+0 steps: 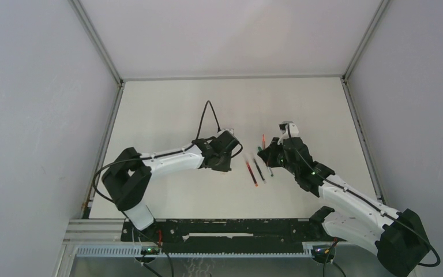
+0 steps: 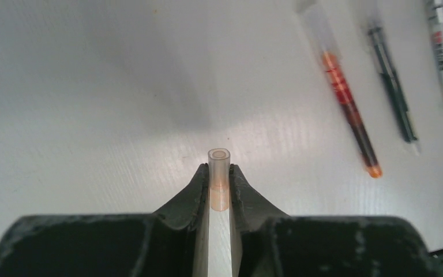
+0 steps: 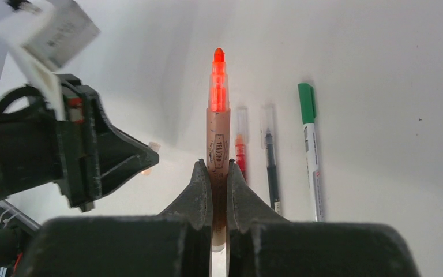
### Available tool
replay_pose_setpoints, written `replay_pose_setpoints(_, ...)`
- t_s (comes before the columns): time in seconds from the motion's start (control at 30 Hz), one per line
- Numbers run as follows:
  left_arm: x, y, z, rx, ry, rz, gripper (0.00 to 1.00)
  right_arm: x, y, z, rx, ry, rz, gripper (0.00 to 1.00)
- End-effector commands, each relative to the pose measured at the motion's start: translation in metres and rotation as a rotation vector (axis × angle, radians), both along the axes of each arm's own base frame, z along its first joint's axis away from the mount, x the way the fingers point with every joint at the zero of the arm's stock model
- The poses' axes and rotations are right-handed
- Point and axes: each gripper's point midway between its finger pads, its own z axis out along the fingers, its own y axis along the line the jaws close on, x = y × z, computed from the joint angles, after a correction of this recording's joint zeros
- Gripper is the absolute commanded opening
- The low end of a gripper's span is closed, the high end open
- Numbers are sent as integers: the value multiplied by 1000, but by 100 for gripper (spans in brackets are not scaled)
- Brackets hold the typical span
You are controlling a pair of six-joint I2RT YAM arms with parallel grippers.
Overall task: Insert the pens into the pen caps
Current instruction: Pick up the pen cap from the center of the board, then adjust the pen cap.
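- Top external view: the left gripper and the right gripper sit near each other over the middle of the table, left one on the left. Each has something pinched. The held pen sticks out of the right gripper toward the far side. Three spare pens lie side by side just in front of the gap between them: red pen, black pen, green pen.
- Left wrist view: the jaws are closed on the cap, a little pale orange tube. It pokes out on both sides of the fingertips with its open mouth on the wrist camera's side, so its long axis runs across the gripper's own line. The spare pens are off to the upper right, well apart from it, and the held pen isn't in shot.
- Right wrist view: the jaws are clamped on the held pen's barrel, orange tip pointing straight out. The left gripper is off to the left, level with the barrel and not ahead of the tip, and only a sliver of the cap shows there.
- My guess is it all hinges on alignment. The cap's mouth sits beside the pen rather than facing its tip, so one arm has to turn or shift until both axes share a line.
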Motion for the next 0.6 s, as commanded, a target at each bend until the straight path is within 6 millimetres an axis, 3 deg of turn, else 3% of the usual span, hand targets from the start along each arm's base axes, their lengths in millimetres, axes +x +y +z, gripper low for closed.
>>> replay_pose_setpoints(0.0, 5, -11, 33, -128, -74, -54, 11, 5, 9, 12, 54, -46, 25, 0)
replay_pose_setpoints(0.1, 4, -14, 48, -191, -96, -78, 11, 4, 15, 2, 61, -7, 39, 0)
replay_pose_setpoints(0.33, -4, -38, 105, -390, -166, -196, 12, 2, 50, 1, 199, 57, 137, 0)
replay_pose_setpoints(0.57, -12, -48, 130, -483, -187, -254, 13, 0, 70, 5, 298, 93, 192, 0)
